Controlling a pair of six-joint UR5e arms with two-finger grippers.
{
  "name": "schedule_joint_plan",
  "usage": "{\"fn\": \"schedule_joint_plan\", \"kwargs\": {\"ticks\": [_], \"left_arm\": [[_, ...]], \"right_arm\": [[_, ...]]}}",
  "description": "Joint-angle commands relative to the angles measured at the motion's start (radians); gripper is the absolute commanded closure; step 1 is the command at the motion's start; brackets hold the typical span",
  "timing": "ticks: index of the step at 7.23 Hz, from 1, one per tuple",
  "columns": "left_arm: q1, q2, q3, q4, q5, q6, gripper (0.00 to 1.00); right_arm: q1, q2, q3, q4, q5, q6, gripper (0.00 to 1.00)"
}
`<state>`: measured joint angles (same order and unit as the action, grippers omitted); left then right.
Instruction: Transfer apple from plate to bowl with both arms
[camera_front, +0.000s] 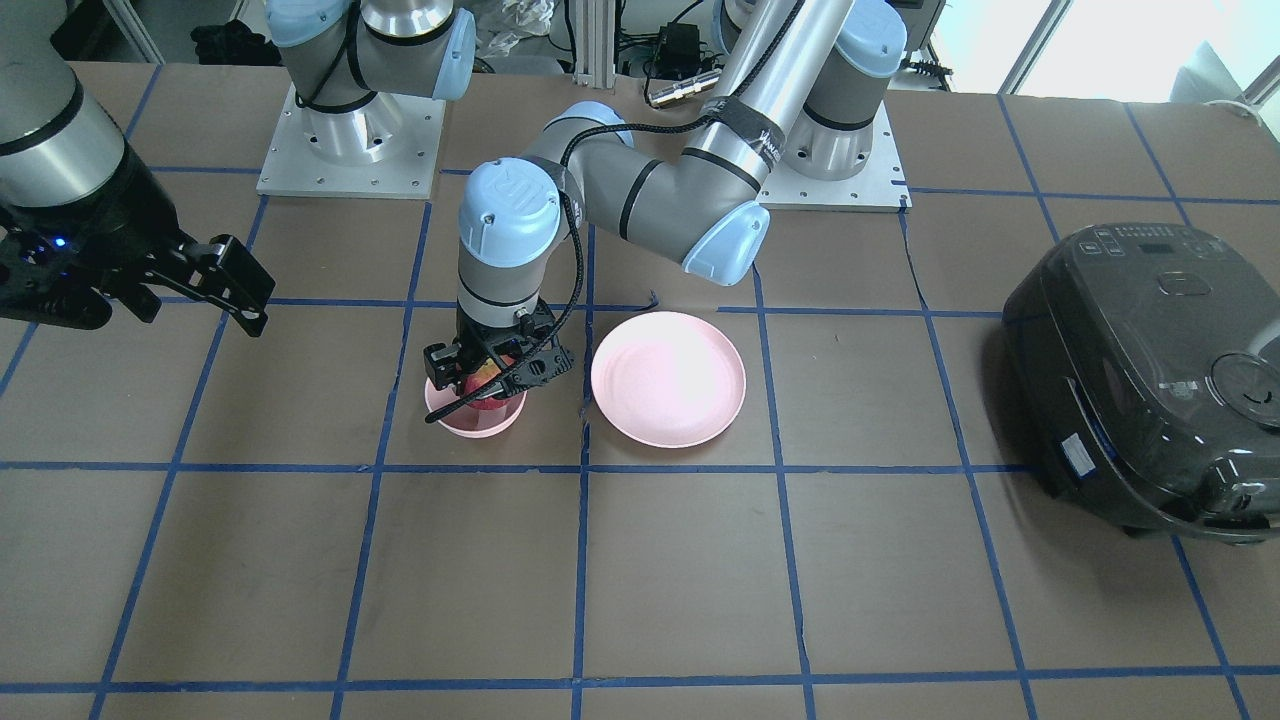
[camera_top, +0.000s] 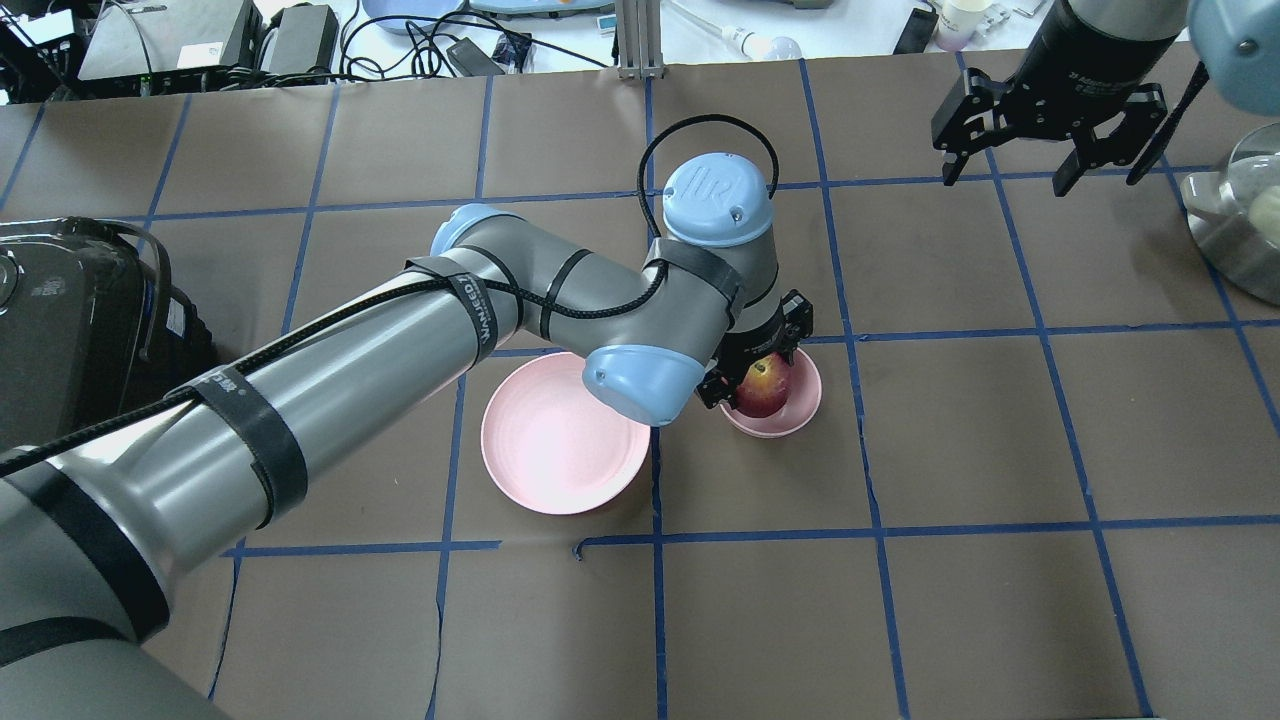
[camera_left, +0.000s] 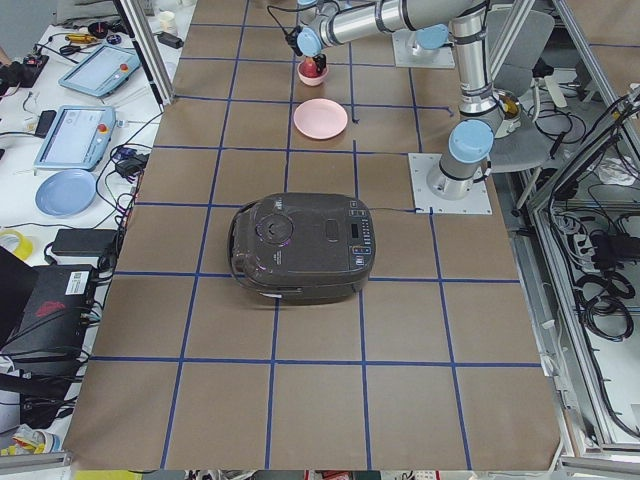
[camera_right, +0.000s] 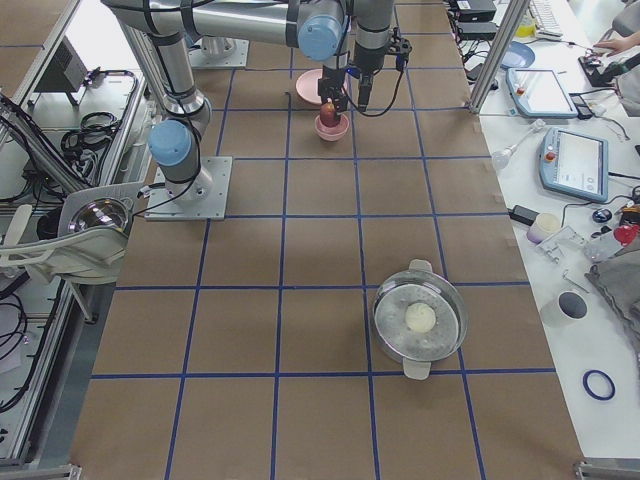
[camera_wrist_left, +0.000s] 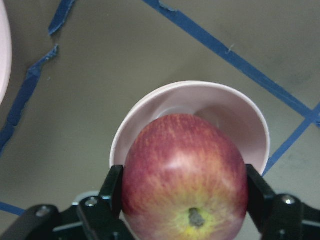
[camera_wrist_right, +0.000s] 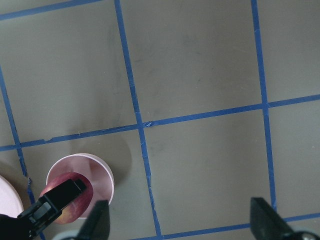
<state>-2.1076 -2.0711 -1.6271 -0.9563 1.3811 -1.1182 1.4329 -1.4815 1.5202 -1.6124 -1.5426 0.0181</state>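
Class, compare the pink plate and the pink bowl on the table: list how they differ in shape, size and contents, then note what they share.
The plate is wide and shallow; the bowl is narrower and deeper. The plate is bare; the bowl has the apple at its mouth, gripped in the jaws of the left gripper. Both are round and pale pink, and they stand side by side on the table.
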Motion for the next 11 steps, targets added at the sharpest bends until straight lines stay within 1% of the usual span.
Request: {"fn": "schedule_joint_plan", "kwargs": {"ticks": [1,2,3,4,5,7,8,9,10,11], "left_arm": [[0.000,-0.001,0.004,0.002,-0.001,0.009,0.00],[0.000,0.011,0.010,0.002,0.001,0.012,0.00],[0.009,0.040,0.032,-0.030,0.004,0.084,0.00],[0.017,0.083,0.053,-0.129,0.042,0.168,0.00],[0.034,0.141,0.084,-0.238,0.067,0.310,0.00],[0.090,0.292,0.171,-0.601,0.069,0.470,0.00],[0.106,0.374,0.190,-0.765,0.073,0.485,0.00],[0.141,0.440,0.181,-0.892,0.102,0.491,0.00],[0.161,0.483,0.179,-0.907,0.131,0.535,0.00],[0.220,0.503,0.179,-0.895,0.159,0.689,0.00]], "right_arm": [[0.000,-0.002,0.000,0.003,-0.001,0.000,0.00],[0.000,-0.002,0.000,0.005,-0.001,0.000,0.00],[0.000,-0.011,0.000,0.008,-0.001,0.000,0.00],[0.001,-0.020,0.001,0.005,0.001,0.000,0.00],[0.003,-0.022,0.002,-0.001,0.004,0.000,0.00],[0.006,-0.034,0.003,0.011,0.006,0.002,0.00],[0.011,-0.040,0.006,0.011,0.004,0.002,0.00],[0.024,-0.042,0.006,0.011,0.015,0.002,0.00],[0.050,-0.042,0.011,0.011,0.016,0.002,0.00],[0.099,-0.040,0.015,0.008,0.003,0.003,0.00]]}}
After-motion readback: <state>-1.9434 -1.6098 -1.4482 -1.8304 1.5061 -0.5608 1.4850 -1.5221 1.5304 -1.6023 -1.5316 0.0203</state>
